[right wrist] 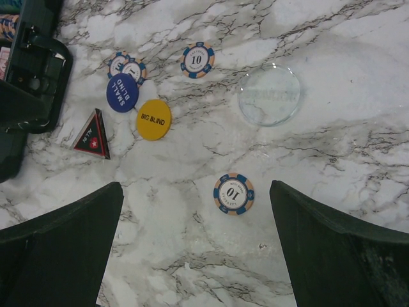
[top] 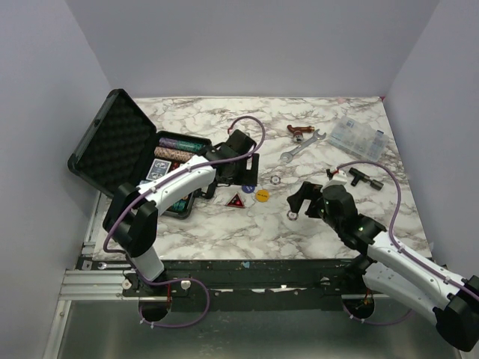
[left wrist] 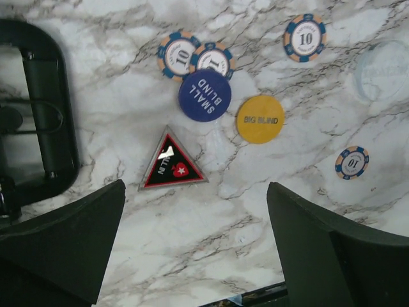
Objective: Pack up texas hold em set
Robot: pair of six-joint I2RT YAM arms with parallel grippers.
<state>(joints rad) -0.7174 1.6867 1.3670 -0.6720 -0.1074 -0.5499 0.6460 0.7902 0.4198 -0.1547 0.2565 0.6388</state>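
You have the marble table (top: 224, 232) in front of you, with the black briefcase (top: 112, 142) lying open at its left edge. The foam-lined lid is tipped back, and rows of poker chips (top: 179, 149) sit in the tray.

Your left gripper (left wrist: 198, 249) hangs just beside the case's right rim, jaws wide apart and holding nothing. Your right gripper (right wrist: 195, 249) hovers nearer the table's near edge, also spread wide and empty.

A clear compartment box (top: 359, 136) sits by the far right corner, with a silver wrench (top: 301, 147) just left of it.

Mid-table, below your left gripper, the blue Small Blind disc (left wrist: 204, 95) overlaps two stacked 10 chips (left wrist: 177, 54). Close by are the yellow Big Blind disc (left wrist: 260, 119) and the triangular disc (left wrist: 171, 165).

One loose 10 chip (right wrist: 233, 193) lies between your right fingers.
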